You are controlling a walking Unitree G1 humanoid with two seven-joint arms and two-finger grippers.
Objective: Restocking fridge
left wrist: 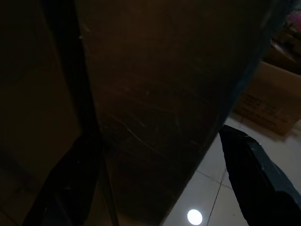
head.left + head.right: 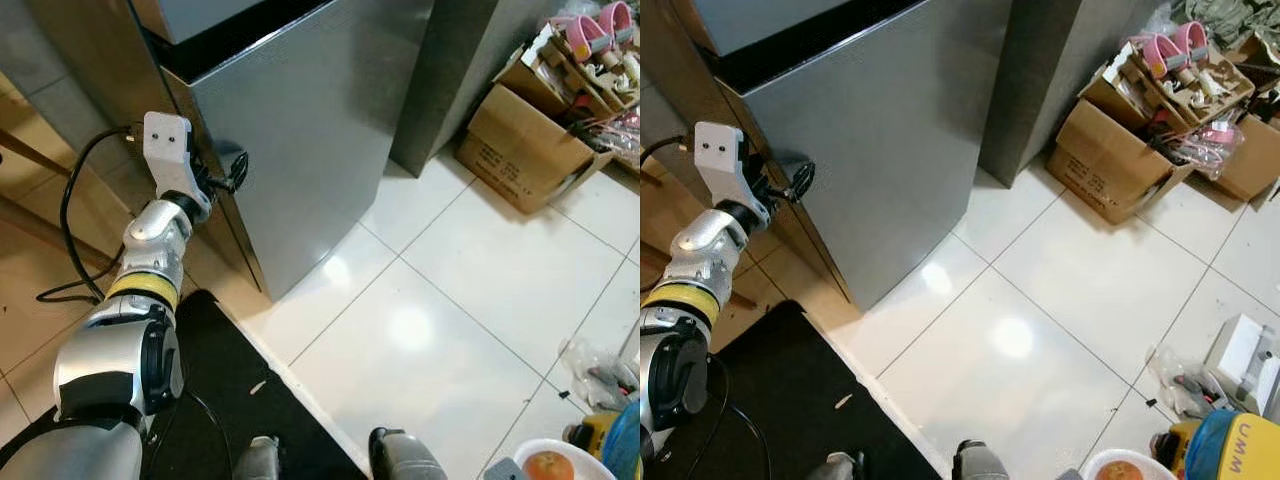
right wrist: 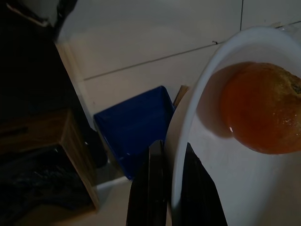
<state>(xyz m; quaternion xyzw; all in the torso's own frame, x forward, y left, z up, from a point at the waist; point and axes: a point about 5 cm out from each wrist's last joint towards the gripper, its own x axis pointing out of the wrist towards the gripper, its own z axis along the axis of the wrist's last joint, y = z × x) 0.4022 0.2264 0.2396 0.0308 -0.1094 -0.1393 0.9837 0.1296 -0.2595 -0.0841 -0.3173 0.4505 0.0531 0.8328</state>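
The grey steel fridge (image 2: 300,130) stands ahead on the left, its doors closed, with a dark seam between the upper and lower door. My left gripper (image 2: 232,170) is raised at the fridge's left side edge. In the left wrist view it (image 1: 155,136) is open, and its fingers (image 1: 254,174) straddle the dark fridge corner. A white bowl (image 2: 548,460) holding an apple (image 3: 263,108) is low on my right. My right gripper (image 3: 171,146) is shut on the bowl's rim (image 3: 188,113).
Cardboard boxes (image 2: 525,150) full of pink slippers and clutter sit at the back right. A black mat (image 2: 230,390) and a black cable (image 2: 70,230) lie by the wooden cabinet on the left. A yellow and blue container (image 2: 1230,445) and plastic bags crowd the lower right. White tile floor lies between.
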